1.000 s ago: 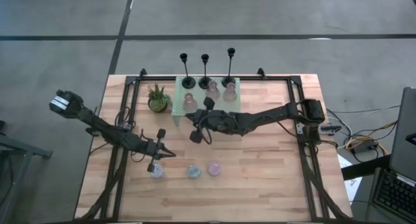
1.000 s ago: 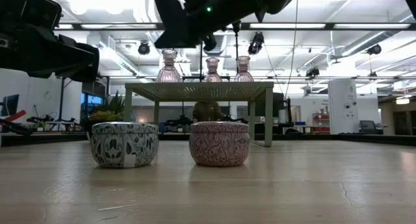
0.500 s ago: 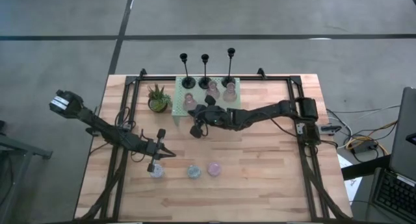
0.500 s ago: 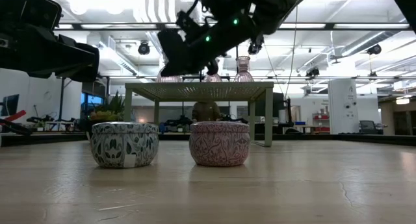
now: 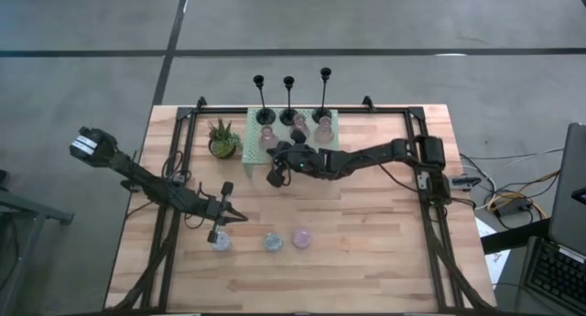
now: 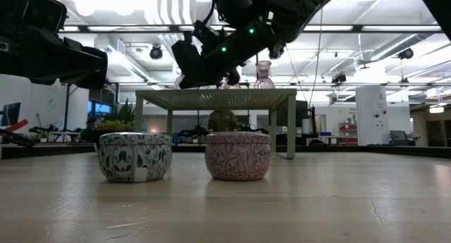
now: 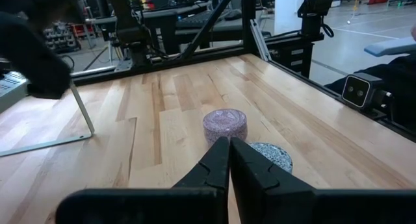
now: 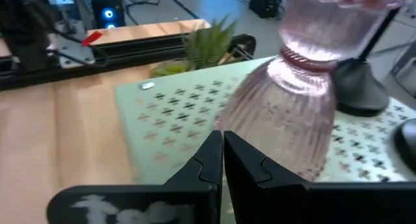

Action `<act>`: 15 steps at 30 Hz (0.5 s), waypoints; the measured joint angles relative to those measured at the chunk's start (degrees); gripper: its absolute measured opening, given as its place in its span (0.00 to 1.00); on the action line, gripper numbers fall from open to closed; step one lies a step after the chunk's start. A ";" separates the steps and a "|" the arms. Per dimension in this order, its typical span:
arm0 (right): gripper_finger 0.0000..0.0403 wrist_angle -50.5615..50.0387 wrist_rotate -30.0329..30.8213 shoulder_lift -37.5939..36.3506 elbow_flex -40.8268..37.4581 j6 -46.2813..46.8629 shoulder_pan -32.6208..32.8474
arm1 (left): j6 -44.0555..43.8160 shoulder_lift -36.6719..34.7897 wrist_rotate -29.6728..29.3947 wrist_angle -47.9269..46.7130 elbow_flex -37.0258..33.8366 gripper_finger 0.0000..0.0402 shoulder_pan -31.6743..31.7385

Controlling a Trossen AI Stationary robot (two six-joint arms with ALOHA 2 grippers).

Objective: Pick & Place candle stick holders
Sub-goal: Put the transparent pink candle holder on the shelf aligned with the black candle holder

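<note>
Three slim black candlesticks [image 5: 288,100] stand on their round bases along the far edge of the mint-green shelf [image 5: 252,151]. Three pink ribbed glass holders [image 5: 266,142] stand on the shelf as well. Three short round tins [image 5: 273,242] rest on the table near its front edge. My right gripper [image 5: 275,171] is shut, level with the shelf top at its near left corner, its tips right in front of the left pink holder [image 8: 286,113]. My left gripper [image 5: 229,217] is shut and empty above the table, just behind the leftmost tin [image 5: 220,242]. My right gripper has its shut fingertips [image 8: 211,146] pointing slantwise toward the table's far side, right at the lower body [image 8: 260,130] of the left pink holder. I cannot tell whether they touch it. The holder stands upright on the shelf.
A small potted green plant [image 5: 222,139] stands left of the shelf. In the low view the shelf [image 6: 215,96] stands on thin legs behind a patterned blue tin [image 6: 134,156] and a pink tin [image 6: 237,156]. Black frame rails [image 5: 174,169] run along both table sides.
My right gripper has gone toward the table's far edge and down, from above the open table to the shelf's near left corner, close to the left pink holder. It has stayed shut.
</note>
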 joint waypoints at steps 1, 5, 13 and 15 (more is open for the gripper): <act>0.02 0.00 -0.16 0.00 0.01 0.04 -0.34 | 0.00 0.00 0.02 -0.02 0.00 0.04 0.00; 0.02 0.02 -0.01 0.00 0.18 0.21 -1.20 | 0.00 0.00 0.02 0.00 0.00 0.04 0.00; 0.02 0.06 0.01 0.00 0.26 0.30 -1.81 | -0.02 0.00 0.00 -0.02 0.00 0.04 0.00; 0.02 0.07 -0.02 0.00 0.26 0.45 -1.85 | 0.01 -0.01 0.01 0.00 0.00 0.04 0.00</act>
